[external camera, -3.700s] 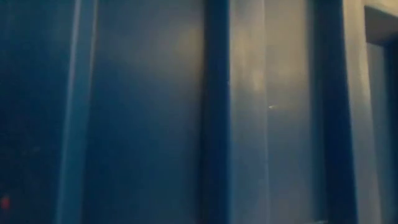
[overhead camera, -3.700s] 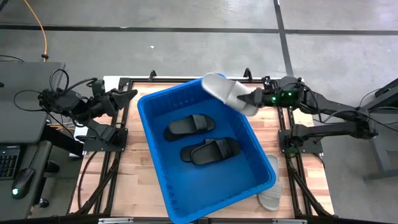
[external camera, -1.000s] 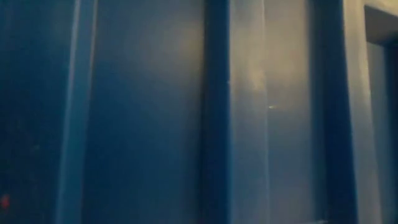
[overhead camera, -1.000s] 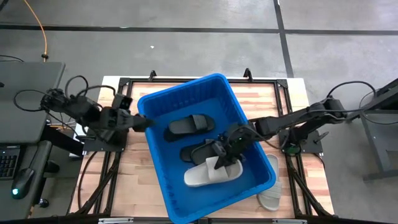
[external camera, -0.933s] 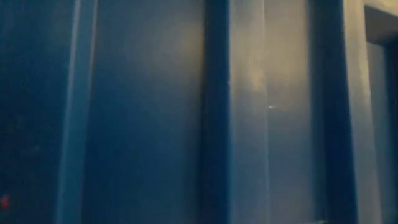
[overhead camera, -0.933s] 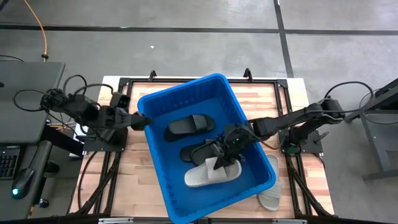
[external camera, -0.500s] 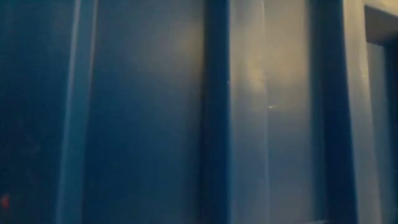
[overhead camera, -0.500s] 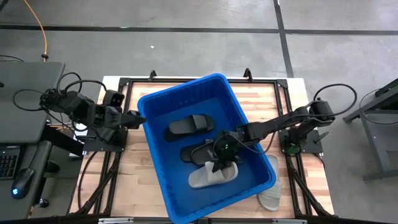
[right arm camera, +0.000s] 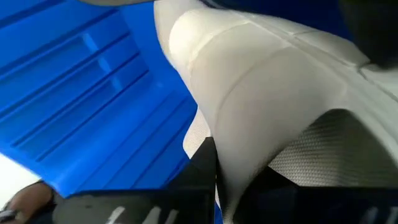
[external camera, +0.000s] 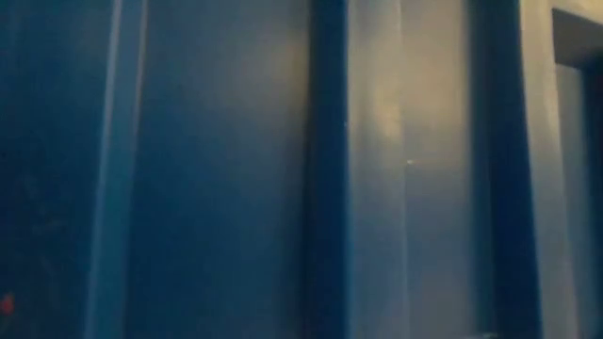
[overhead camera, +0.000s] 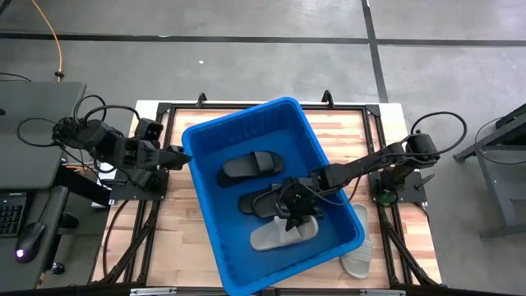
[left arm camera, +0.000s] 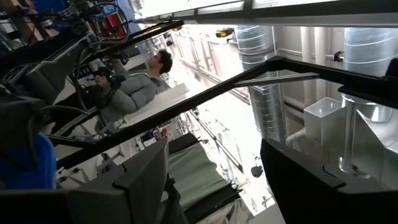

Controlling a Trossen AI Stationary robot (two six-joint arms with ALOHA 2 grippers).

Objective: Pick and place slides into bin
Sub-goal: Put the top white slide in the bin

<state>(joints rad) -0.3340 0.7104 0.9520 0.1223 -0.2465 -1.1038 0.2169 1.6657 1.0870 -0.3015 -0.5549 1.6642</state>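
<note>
The blue bin [overhead camera: 205, 131] stands in the middle of the table, and its wall [external camera: 236, 169] fills the low view. Two black slides [overhead camera: 251, 164] [overhead camera: 275, 199] lie on its floor. A pale slide [overhead camera: 279, 238] sits low in the bin near its near wall, with my right gripper [overhead camera: 293, 219] shut on it. Another pale slide [overhead camera: 357, 259] lies on the table outside the bin's near right corner. My left gripper [overhead camera: 177, 156] hangs open beside the bin's left rim, pointing up into the room [left arm camera: 214, 155], with nothing between its fingers. My right gripper holds the pale slide by its broad strap [right arm camera: 249, 93], pinched between the two fingers, one dark finger [right arm camera: 202, 171] showing under the strap's edge. It comes slanting down from the table's right side. The slide sits low inside the bin, its sole [overhead camera: 267, 240] roughly level.
The bin takes up most of the wooden table top [overhead camera: 177, 230]. Black frame rails [overhead camera: 136, 238] run along both sides. A desk with gear [overhead camera: 33, 123] stands off the left edge. A person [left arm camera: 134, 84] shows in the room in the left wrist view.
My right gripper has sunk deeper into the bin and shifted a little toward the left, staying shut on the pale slide, which has come down with it toward the bin's near wall. My left gripper has risen a little and shifted toward the table's near side, beside the bin's left rim.
</note>
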